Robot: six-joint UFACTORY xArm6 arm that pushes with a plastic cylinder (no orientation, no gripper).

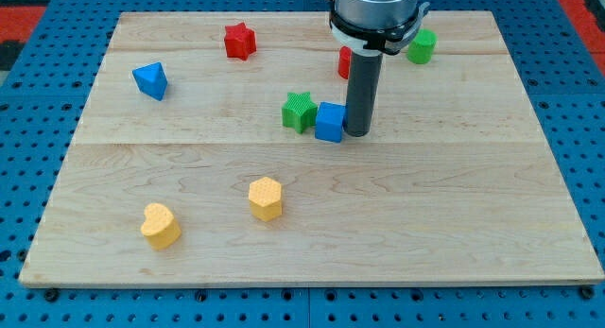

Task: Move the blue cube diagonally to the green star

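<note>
Eight small blocks lie on the wooden board [454, 224], and the blue cube [329, 121] sits near the middle, just beside the green star [299, 111] on its right and a little lower, perhaps touching it. My tip [358, 131] stands right against the cube's right side; the rod has no jaws, so nothing opens or closes. Farther away are a red star [240, 40], a blue triangular block [151, 79], a green cylinder [422, 46], a red block [345, 61] half hidden behind the rod, a yellow heart [161, 224] and a yellow hexagonal block [266, 198].

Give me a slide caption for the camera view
My tip presses the blue cube's right side, the cube touching the green star on the wooden board.
</note>
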